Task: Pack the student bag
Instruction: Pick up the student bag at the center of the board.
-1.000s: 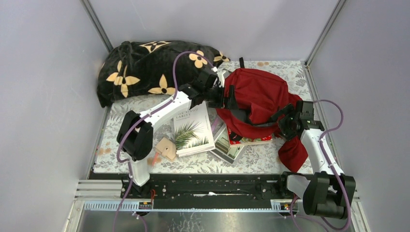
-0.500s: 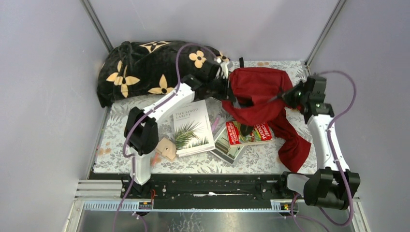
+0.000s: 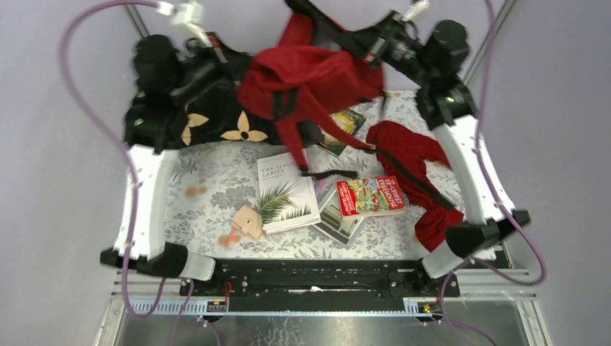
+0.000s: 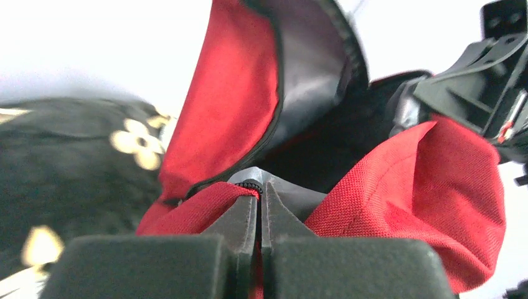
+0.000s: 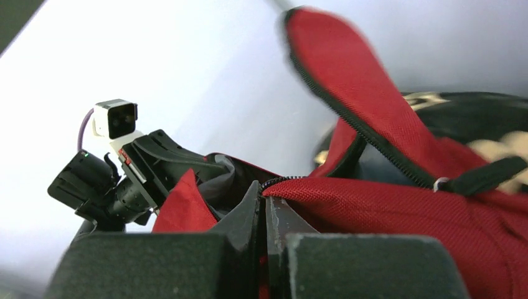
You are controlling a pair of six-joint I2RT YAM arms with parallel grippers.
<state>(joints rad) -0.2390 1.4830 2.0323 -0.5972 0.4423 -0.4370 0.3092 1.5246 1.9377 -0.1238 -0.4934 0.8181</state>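
The student bag (image 3: 313,72), a dark-red backpack with black zipper lines, hangs in the air above the back of the table, mouth spread between both arms. My left gripper (image 3: 234,72) is shut on the zipper rim at its left side. In the left wrist view the jaws (image 4: 260,185) pinch red fabric and zipper teeth of the bag (image 4: 230,112). My right gripper (image 3: 364,47) is shut on the opposite rim; the right wrist view shows its jaws (image 5: 263,187) clamped on the bag (image 5: 405,212). Black straps (image 3: 292,140) dangle below.
On the floral table (image 3: 202,180) lie a white palm-leaf book (image 3: 287,191), a red book (image 3: 371,196) over another book (image 3: 339,222), one more book (image 3: 344,121), a tan wooden piece (image 3: 247,221) and a limp red garment (image 3: 411,155). A black flowered blanket (image 3: 216,122) fills the back left.
Both grippers closed on the bag's rim and both arms rose, lifting the bag off the table toward the back. The red book and the garment beneath are uncovered.
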